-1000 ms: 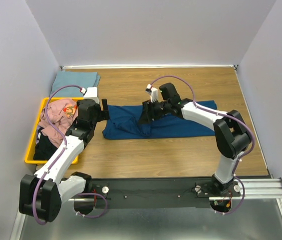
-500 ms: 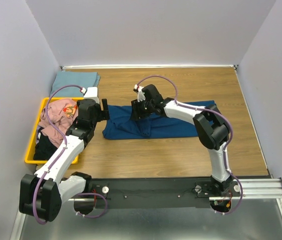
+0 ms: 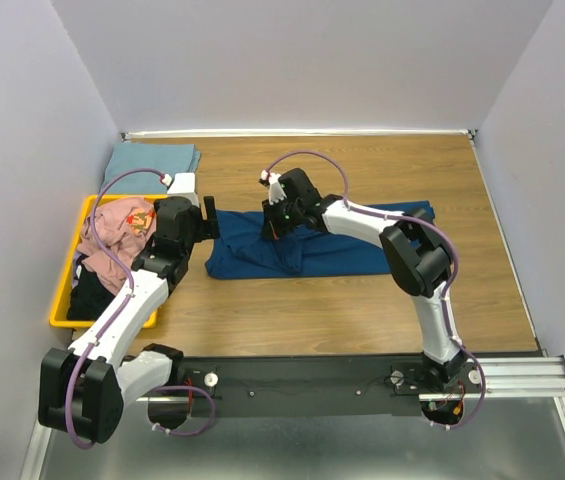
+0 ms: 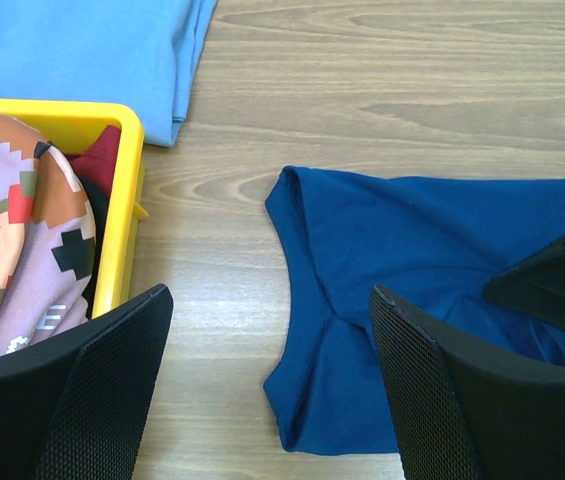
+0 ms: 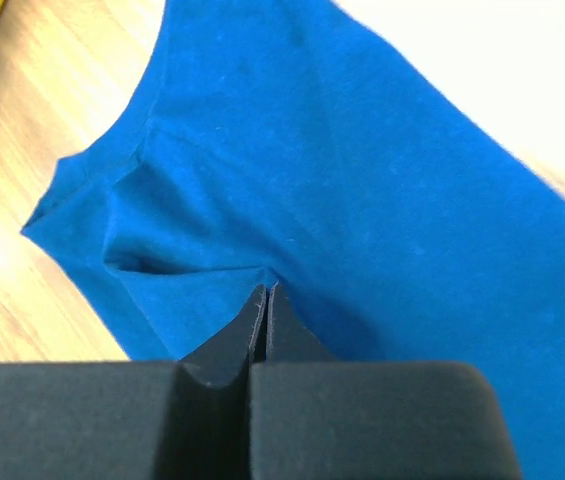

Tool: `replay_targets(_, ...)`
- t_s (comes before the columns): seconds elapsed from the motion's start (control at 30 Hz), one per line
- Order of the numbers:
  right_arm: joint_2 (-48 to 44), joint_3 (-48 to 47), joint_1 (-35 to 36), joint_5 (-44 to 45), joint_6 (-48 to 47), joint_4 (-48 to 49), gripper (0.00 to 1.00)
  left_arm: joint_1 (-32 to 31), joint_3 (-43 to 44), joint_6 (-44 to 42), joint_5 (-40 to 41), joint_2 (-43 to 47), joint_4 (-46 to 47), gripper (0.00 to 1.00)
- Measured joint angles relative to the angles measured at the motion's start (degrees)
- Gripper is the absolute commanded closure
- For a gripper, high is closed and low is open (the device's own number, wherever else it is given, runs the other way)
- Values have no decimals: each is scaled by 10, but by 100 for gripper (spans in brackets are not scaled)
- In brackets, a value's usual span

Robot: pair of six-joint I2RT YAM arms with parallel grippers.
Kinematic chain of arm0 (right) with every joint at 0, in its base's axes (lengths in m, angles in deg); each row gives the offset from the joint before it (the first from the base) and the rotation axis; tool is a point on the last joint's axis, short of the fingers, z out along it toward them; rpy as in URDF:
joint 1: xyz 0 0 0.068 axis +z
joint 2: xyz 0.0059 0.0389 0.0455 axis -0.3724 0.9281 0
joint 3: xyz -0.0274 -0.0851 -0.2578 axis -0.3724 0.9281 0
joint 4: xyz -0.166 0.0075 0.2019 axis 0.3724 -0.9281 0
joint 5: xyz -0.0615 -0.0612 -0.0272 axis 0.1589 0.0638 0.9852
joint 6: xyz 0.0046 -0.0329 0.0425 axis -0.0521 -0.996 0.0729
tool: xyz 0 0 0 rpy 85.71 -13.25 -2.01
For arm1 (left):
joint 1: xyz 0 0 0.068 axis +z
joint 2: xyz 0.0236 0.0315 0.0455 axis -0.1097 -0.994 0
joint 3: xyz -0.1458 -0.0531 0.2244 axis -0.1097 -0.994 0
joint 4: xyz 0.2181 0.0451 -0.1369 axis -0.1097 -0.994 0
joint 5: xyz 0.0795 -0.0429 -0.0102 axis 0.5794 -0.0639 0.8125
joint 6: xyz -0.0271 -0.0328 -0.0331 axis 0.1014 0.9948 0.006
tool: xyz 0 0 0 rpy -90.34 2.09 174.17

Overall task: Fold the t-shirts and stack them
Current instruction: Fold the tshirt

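Dark blue cotton: the dark blue t-shirt [image 3: 362, 250] lies lengthwise across the middle of the desk [image 3: 362, 310], flat at its right end and rumpled into ridges at its left. The right end effector [image 5: 265, 310] is pressed fully closed, its tips set on a raised crease near the shirt's far left part; the wrinkles converge on the tips, so a thin fold appears to be pinched there. The left end effector [image 4: 267, 400] hangs wide apart and holds nothing, just left of the shirt's left edge and beside the yellow bin [image 3: 59, 300]. A pale blue t-shirt [image 3: 152, 160] lies folded at the far left corner, and a pink patterned t-shirt [image 3: 112, 225] is heaped in the bin over darker cloth. Judged risks: the pinch is shallow and at the very tips, so a pull could let the cloth slip out, or could lift only the top layer and drag the rest into a bunch. The two end effectors also stand near each other, so a careless approach by the left could strike the right.
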Motion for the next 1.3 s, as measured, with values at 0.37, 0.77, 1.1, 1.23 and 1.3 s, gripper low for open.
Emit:
replay_targets(0.37, -52, 50, 24, -43, 7, -14, 99, 0, 1, 0, 0, 0, 0, 14)
replay_targets(0.77, -83, 97, 98, -142, 32, -63, 80, 0, 2, 17, 0, -5, -2, 18)
replay_targets(1.1, -103, 80, 101, -122, 17, -147, 71, 43, 43, 61, -28, -97, -11, 23)
replay_targets(1.23, -165, 87, 68, -46, 16, -165, 72, 43, 80, 74, -50, -165, -9, 28)
replay_targets(1.3, -208, 96, 9, -15, 20, -165, 72, 43, 107, 77, -60, -210, -12, 30)
